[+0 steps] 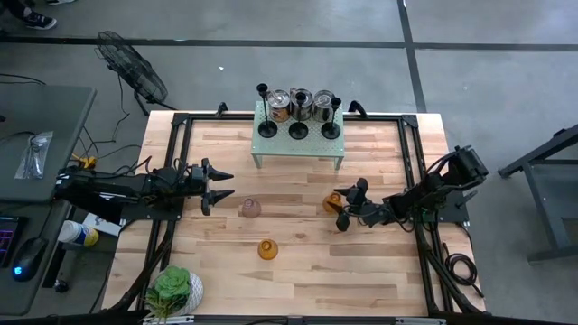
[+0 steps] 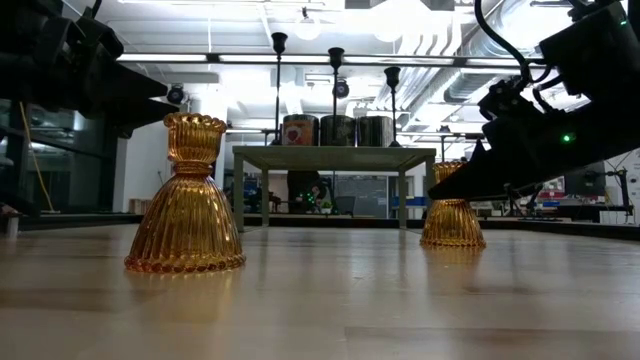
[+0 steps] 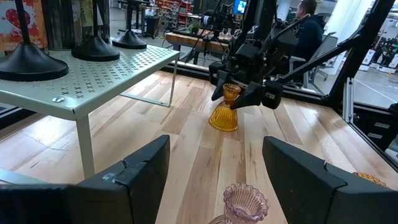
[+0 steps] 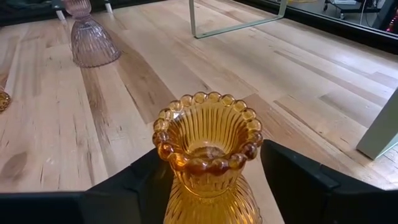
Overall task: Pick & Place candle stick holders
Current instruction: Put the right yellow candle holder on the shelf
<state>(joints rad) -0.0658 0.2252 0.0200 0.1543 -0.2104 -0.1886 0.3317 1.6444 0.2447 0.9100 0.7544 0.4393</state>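
The right jaws (image 4: 208, 180) stand wide apart around the amber holder (image 4: 207, 155), at 3 o'clock on the counter (image 1: 361, 271). Glass: heavy, slippery, breakable. Squeeze its thin neck gently. The left jaws (image 1: 219, 186) are wide apart too.

Lab or workshop: concrete floor (image 1: 298, 20) around the wooden table (image 1: 298, 271), exposed ceiling ducts (image 2: 450, 85) above it, desk with mouse (image 1: 30, 255) beside it.

Pink holder (image 3: 241, 205) base cut off at picture edge; jar (image 1: 279, 106) labels too small to read.
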